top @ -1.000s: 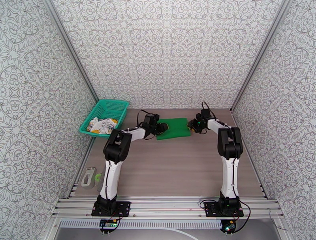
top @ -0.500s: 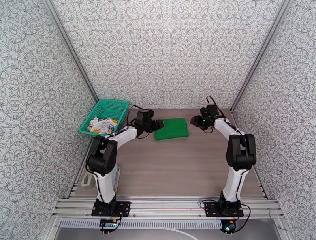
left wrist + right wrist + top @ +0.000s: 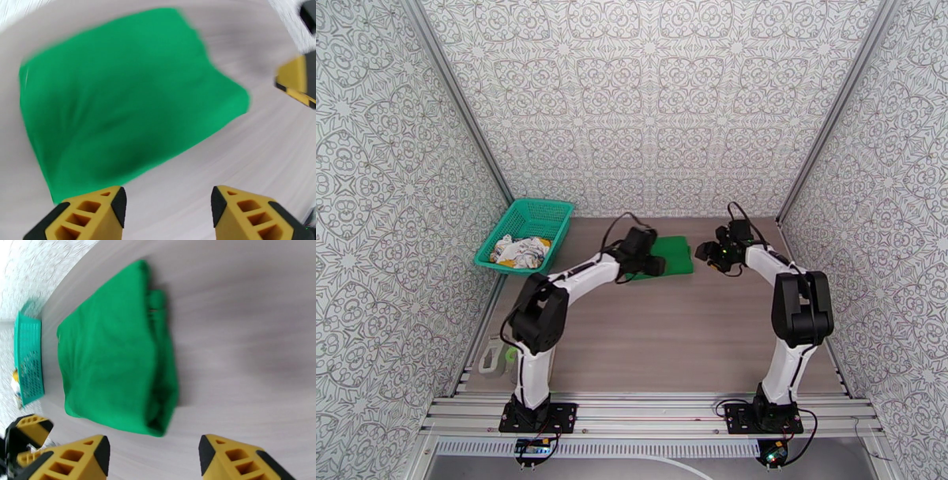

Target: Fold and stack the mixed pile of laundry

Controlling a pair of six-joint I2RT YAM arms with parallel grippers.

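Green shirt (image 3: 676, 254) lay folded on counter (image 3: 671, 331), far centre. Left pincer (image 3: 168, 201) and right pincer (image 3: 154, 453) both wide, empty, flanking it. Shirt fold judged done. White printed garment (image 3: 520, 251) sat in basket (image 3: 545, 211). Next: fetch it, spread, fold, stack.

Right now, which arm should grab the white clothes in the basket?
Probably left: the basket sits on its side, and the left gripper is open. The right gripper is past the green shirt.
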